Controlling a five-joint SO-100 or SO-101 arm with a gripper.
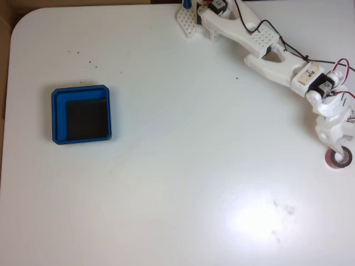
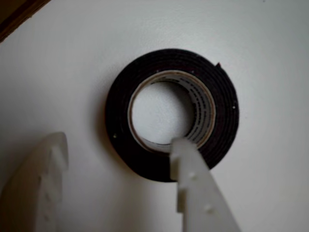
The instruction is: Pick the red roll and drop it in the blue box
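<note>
Over by the counter's (image 1: 166, 138) left edge in the fixed view sits the blue box (image 1: 57, 116), flat, black floor showing. Across at the right edge, the white arm (image 1: 266, 47) reaches down from the far edge and the tool (image 1: 339, 152) is right over the red roll (image 1: 335, 160), which lies flat on the counter. In the wrist view the roll (image 2: 120, 140) looks dark; the tool (image 2: 118, 147) is spread open, one finger (image 2: 186, 159) dipping at the core, the other finger (image 2: 43, 164) standing outside the ring's left side.
</note>
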